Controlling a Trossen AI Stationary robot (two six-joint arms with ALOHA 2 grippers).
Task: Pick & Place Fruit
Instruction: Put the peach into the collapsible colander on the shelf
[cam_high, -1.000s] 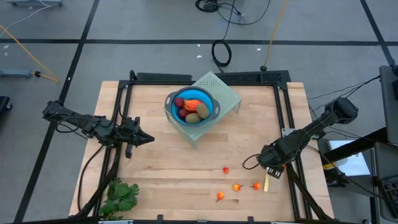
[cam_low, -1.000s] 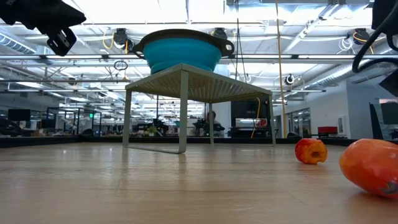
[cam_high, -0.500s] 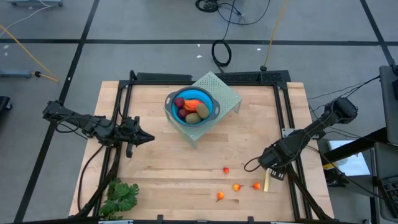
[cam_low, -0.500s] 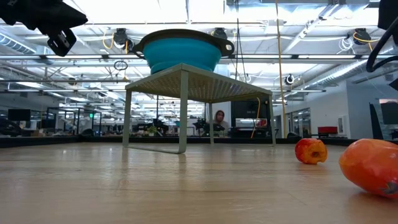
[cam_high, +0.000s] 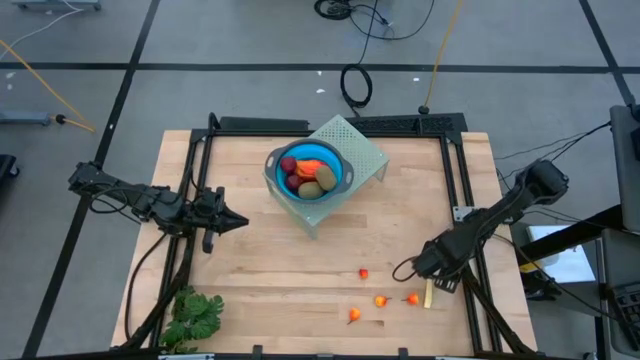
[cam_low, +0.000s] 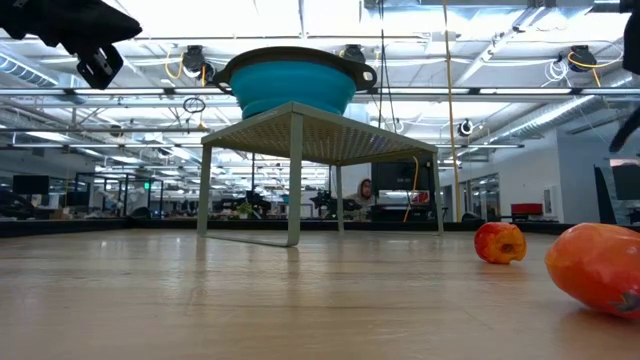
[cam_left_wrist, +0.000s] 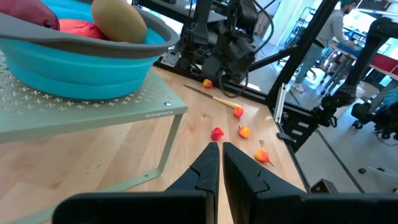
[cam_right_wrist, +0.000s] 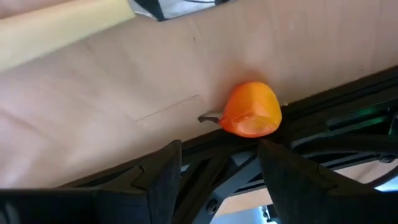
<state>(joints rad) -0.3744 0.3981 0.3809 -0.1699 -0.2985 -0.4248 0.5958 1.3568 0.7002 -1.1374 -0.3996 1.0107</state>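
Plywood table (cam_high: 300, 250) fills most of what we see, and at its back a pale green perforated metal stand (cam_high: 360, 150) carries a blue collapsible bowl (cam_high: 275, 175). In that bowl we find the larger toy fruit: dark-red balls (cam_high: 289, 165), a longer red-orange piece (cam_high: 312, 167) and olive-brown ovals (cam_high: 318, 182). A leafy green bunch (cam_high: 192, 315) lies at the near left corner, and a thin yellow stick (cam_high: 428, 292) lies near the right edge. Five tiny orange-red fruits (cam_high: 382, 300) sit scattered on the boards, well apart from the bowl.

Our left gripper (cam_high: 238, 222) waits beside the stand, its fingers pressed together on nothing. Our right gripper (cam_high: 418, 270) hangs low just beside the yellow stick with its fingers spread and empty; in its wrist view one small orange fruit with a stem (cam_right_wrist: 250, 111) lies between the fingertips (cam_right_wrist: 163, 168).

We judge the risks to be these: the round piece may roll off if a finger touches it first, or the fingers may catch the stick instead.
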